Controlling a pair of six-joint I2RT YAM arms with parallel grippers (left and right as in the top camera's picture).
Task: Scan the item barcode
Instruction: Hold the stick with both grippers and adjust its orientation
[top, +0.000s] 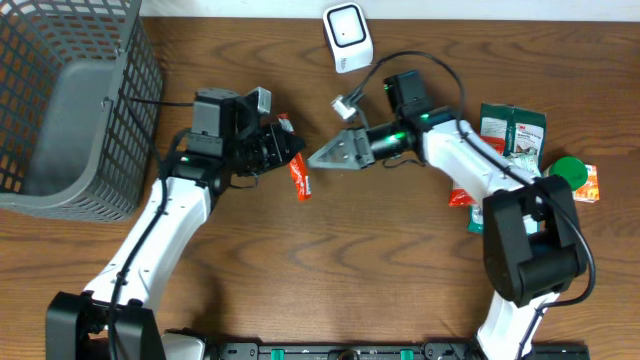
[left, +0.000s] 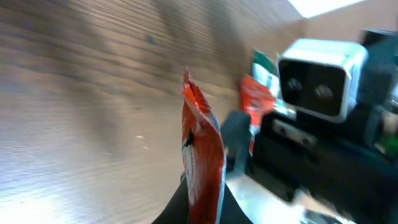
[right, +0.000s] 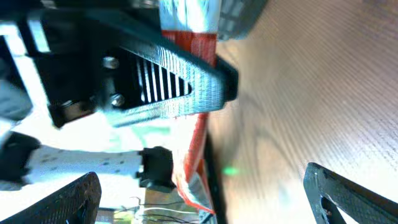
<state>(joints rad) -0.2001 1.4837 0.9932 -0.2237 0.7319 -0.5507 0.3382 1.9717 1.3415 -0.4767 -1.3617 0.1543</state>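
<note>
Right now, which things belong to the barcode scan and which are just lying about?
Job: red packet, held by left gripper; open right gripper beside it; white scanner.
Lying about: wire basket; green packets; round green tub; orange box.

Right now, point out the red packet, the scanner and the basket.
red packet (top: 301, 181), overhead view, its free lower end
scanner (top: 346, 33), overhead view, middle of its white face
basket (top: 146, 88), overhead view, its right wire wall

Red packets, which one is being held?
The red foil packet gripped by the left end effector; the other red packet lies loose beside the right arm.
</note>
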